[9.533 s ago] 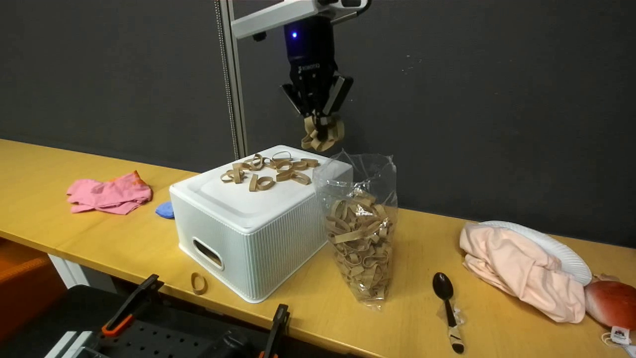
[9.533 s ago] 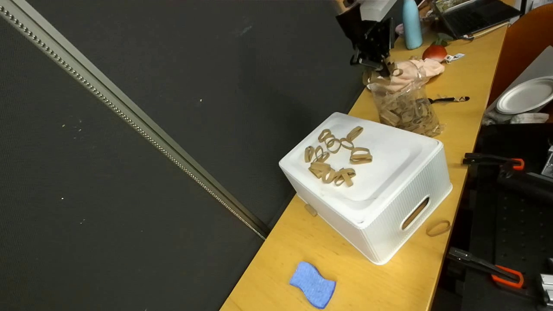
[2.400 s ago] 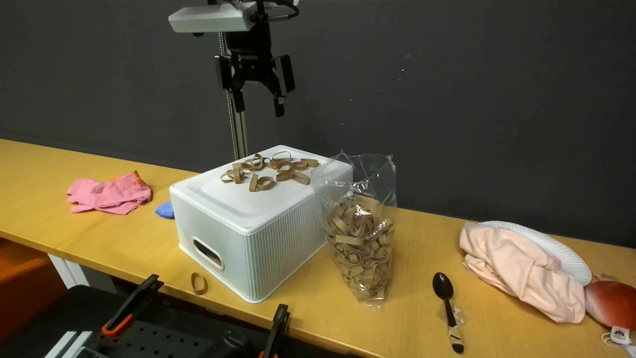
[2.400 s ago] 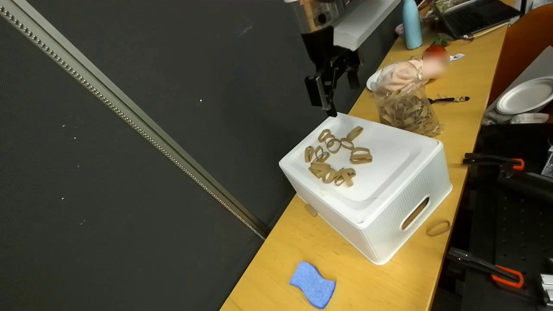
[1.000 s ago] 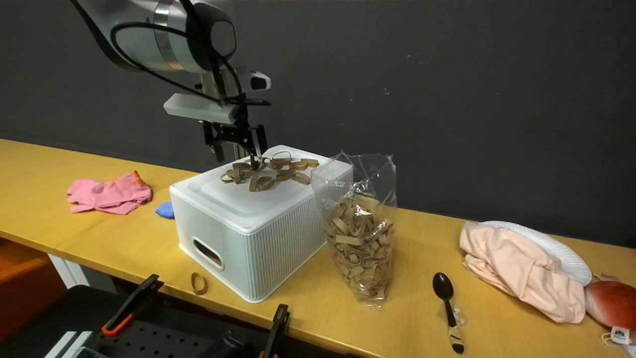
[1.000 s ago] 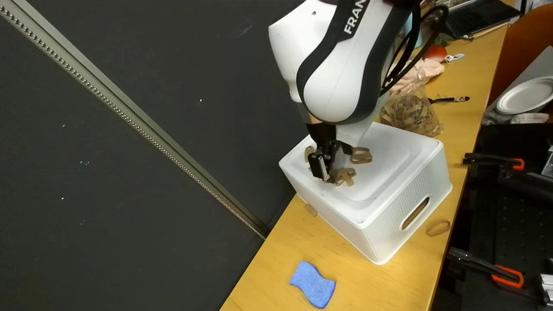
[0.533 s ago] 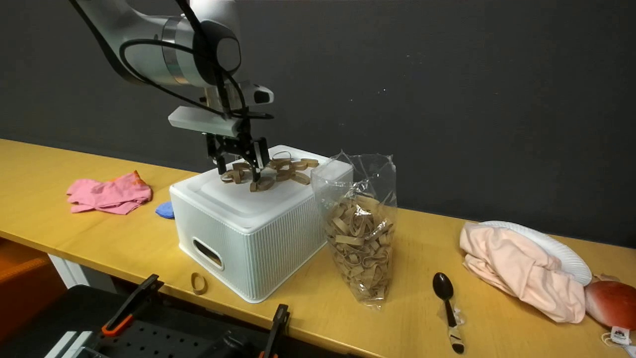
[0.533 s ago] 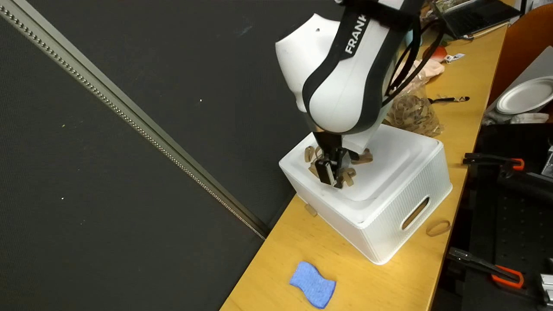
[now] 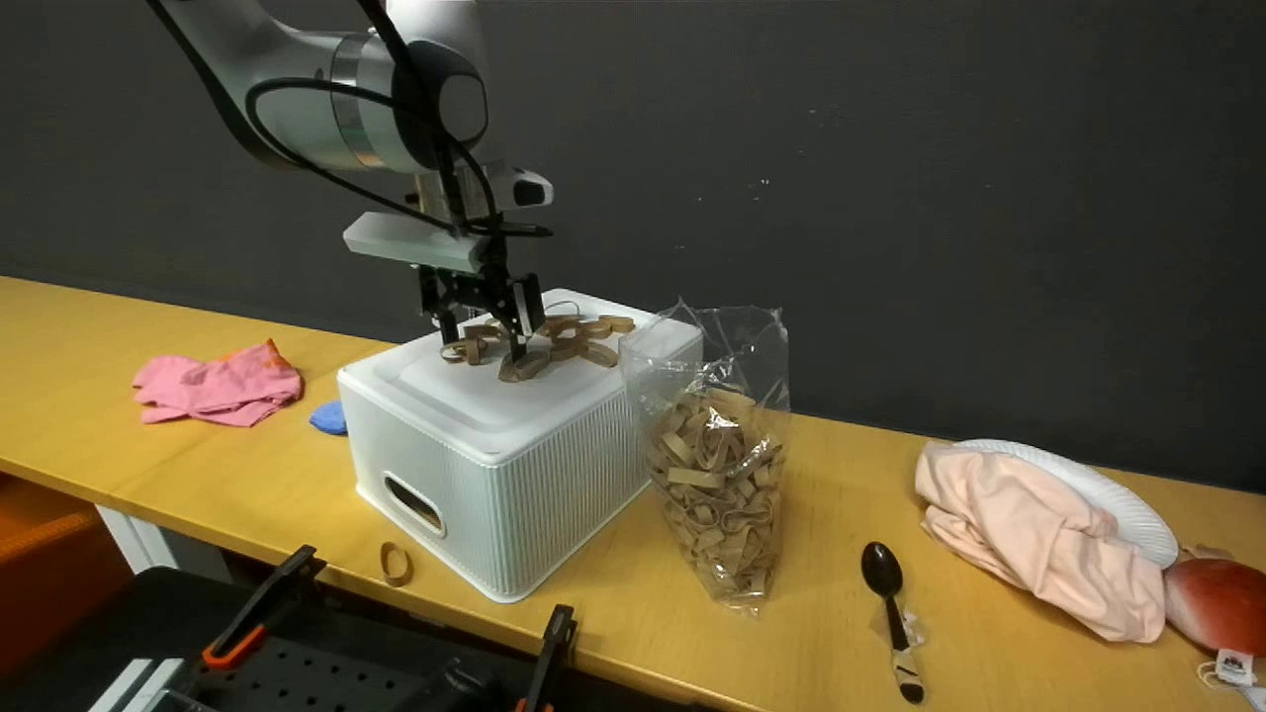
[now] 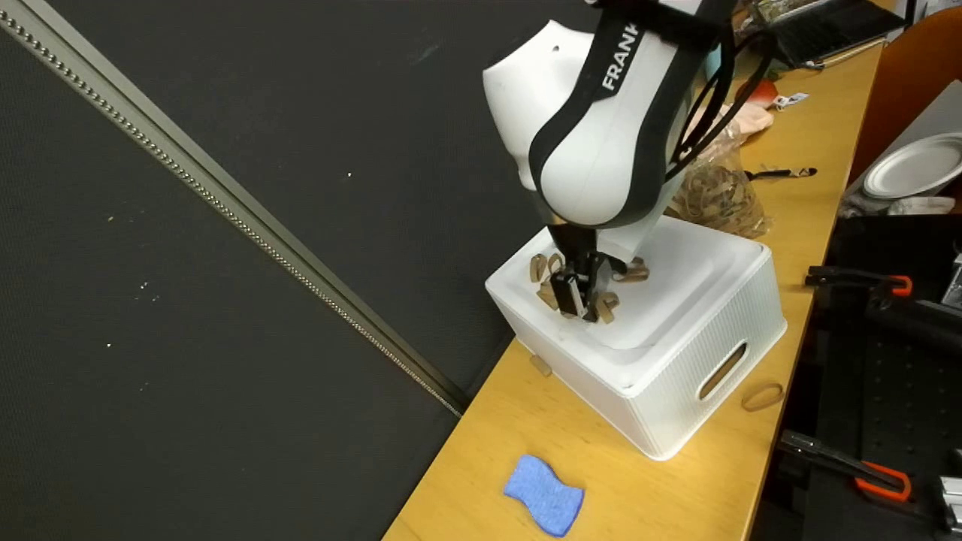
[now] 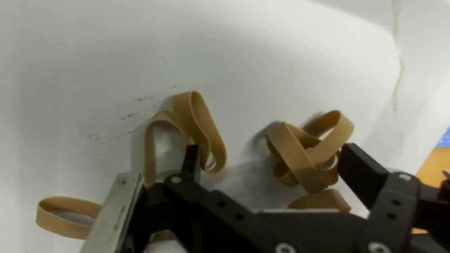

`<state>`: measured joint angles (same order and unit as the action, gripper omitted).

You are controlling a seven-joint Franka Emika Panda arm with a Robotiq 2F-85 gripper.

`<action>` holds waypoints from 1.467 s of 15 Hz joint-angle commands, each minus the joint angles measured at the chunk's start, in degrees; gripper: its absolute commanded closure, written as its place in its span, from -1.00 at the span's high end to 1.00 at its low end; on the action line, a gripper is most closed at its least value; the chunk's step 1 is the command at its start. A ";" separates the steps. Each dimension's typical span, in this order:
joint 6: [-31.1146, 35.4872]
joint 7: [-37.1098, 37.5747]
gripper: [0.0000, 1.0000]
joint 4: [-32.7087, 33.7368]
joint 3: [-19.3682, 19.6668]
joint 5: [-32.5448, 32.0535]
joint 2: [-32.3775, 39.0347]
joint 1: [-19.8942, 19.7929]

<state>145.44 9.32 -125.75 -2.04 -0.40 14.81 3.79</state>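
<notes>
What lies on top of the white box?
Tan rubber bands lie on the white box, some between the jaws of the open gripper, which hides parts of others; their number cannot be told.

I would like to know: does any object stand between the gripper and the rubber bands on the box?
Nothing visible does. In the wrist view, tangled bands on the box lie between the jaws of the open gripper.

Rubber bands (image 11: pixel 298 158) crowd my gripper (image 9: pixel 484 346) over the box (image 9: pixel 579 485); I've room toward the desk's front edge (image 9: pixel 198 519); the bag (image 9: pixel 717 465) blocks one side.
</notes>
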 commanded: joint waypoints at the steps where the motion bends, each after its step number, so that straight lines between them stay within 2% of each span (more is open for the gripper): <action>1: -0.54 1.45 1.00 -0.42 0.94 -1.30 -1.70 0.57; 8: -0.66 2.11 1.00 -0.73 1.39 -1.54 -1.06 0.50; 9: -0.66 2.25 0.50 -0.83 1.47 -1.63 -1.19 0.54; 10: -0.67 2.31 0.47 -0.85 1.56 -1.74 -1.23 0.56; 19: -1.23 3.28 -0.90 -1.78 1.66 -1.99 -3.13 0.61; 20: -1.24 3.33 -0.98 -1.87 1.65 -1.95 -3.14 0.57; 22: -1.50 3.51 -1.00 -1.91 1.71 -2.04 -3.42 0.59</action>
<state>145.22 11.34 -126.60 -1.09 -0.87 13.16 3.92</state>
